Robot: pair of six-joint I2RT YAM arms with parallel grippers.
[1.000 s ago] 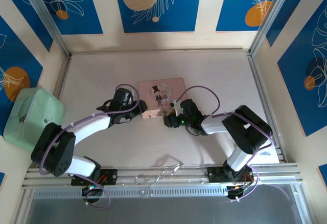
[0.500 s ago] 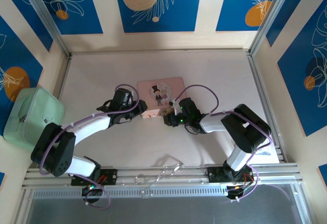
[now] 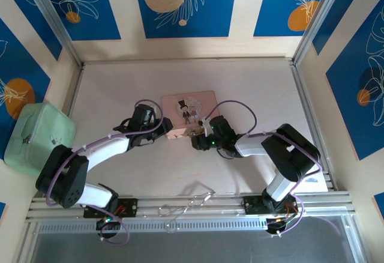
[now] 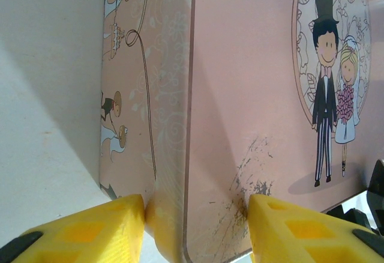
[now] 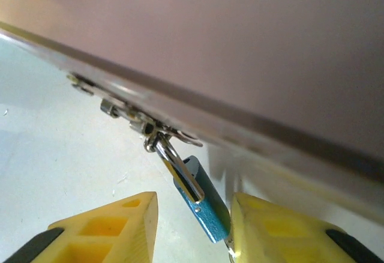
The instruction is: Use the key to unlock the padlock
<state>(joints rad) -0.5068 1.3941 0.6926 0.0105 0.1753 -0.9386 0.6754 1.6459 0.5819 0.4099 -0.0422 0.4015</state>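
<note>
Right gripper (image 5: 193, 227) is spread, a yellow finger on either side of the padlock (image 5: 205, 214). The padlock hangs at lower middle of the wrist frame from the hasp (image 5: 153, 132) of the tin (image 5: 240, 35). It is likely light, stiff, slick and free to swing, so it is best pinched across the blue body. Left gripper (image 4: 197, 218) clamps the tin's corner. No writing is readable, only a cartoon couple (image 4: 330, 101).
</note>
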